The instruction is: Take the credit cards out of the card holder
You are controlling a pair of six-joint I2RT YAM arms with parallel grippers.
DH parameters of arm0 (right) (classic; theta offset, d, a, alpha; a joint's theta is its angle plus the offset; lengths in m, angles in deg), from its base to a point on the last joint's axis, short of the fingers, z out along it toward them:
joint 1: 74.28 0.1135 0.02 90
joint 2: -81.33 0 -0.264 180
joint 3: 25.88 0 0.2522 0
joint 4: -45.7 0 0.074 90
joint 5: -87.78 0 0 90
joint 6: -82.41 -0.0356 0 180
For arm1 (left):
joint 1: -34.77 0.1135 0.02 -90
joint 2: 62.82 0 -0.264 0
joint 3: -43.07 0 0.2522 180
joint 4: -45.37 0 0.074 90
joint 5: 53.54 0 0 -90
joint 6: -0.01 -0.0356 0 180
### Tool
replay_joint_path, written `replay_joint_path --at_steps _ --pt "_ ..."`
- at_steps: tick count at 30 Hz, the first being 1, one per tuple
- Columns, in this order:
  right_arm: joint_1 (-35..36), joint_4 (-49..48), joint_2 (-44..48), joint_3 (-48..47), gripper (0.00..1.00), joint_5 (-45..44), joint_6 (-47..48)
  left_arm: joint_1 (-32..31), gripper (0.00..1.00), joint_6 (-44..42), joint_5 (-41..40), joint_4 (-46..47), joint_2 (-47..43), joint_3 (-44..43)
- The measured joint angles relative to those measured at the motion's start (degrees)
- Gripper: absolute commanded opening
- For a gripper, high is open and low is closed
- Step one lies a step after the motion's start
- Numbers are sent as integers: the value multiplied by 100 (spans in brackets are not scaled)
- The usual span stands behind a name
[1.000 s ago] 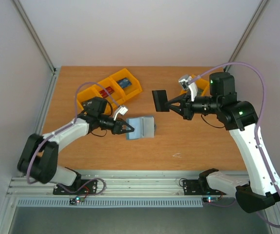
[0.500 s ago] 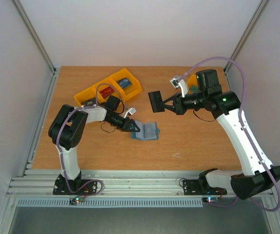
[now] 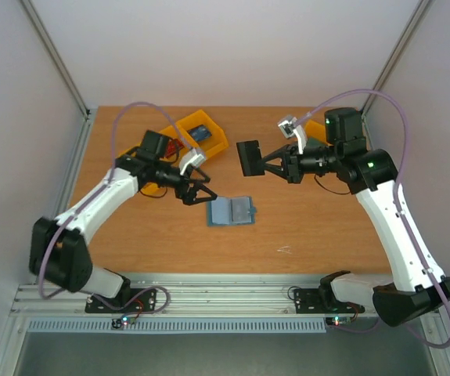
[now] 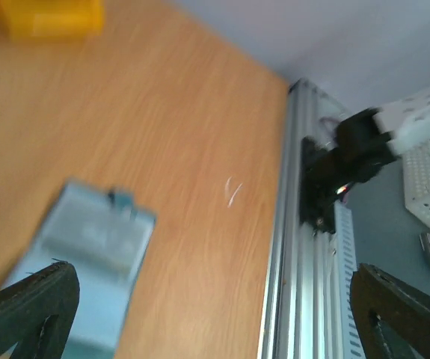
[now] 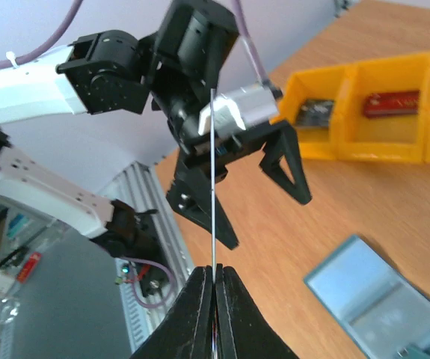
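The card holder (image 3: 231, 210) lies open and flat on the table, light blue pockets up; it also shows in the left wrist view (image 4: 87, 254) and the right wrist view (image 5: 379, 299). My left gripper (image 3: 196, 192) hangs just left of it, open, with nothing between its fingers (image 4: 28, 307). My right gripper (image 3: 270, 166) is raised over the table's middle, shut on a dark grey credit card (image 3: 250, 159), seen edge-on as a thin line (image 5: 213, 187) from the right wrist. A red credit card (image 5: 390, 103) and a blue one (image 3: 200, 133) lie in the orange bins.
A row of orange bins (image 3: 179, 141) stands at the back left, behind the left arm. Another orange bin (image 3: 315, 128) sits behind the right arm. The aluminium rail (image 4: 304, 262) runs along the table's near edge.
The left gripper opened and let go of the card holder, which dropped flat onto the table. The left gripper rose a little. The right gripper keeps the dark card aloft.
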Motion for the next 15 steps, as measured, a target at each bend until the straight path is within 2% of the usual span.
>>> replay_joint_path --at_steps 2,4,6,9,11,15 --pt "0 -208 136 -2 1 278 -87 -17 99 -330 341 -114 -450 -380" --pt "0 -560 310 9 1 584 -254 -24 98 -184 772 275 -868 -678" --pt "13 -997 503 35 1 837 -472 -24 97 468 1110 1314 -1259 -680" --pt "168 -1469 717 31 1 896 -667 -46 96 1969 1318 2966 -1622 -601" --pt "437 -1438 761 -85 1 662 -603 -48 96 2671 1366 3617 -1742 -660" --pt "1331 -560 420 -903 1 -647 83 -2 95 3091 1486 3733 -1827 -1038"
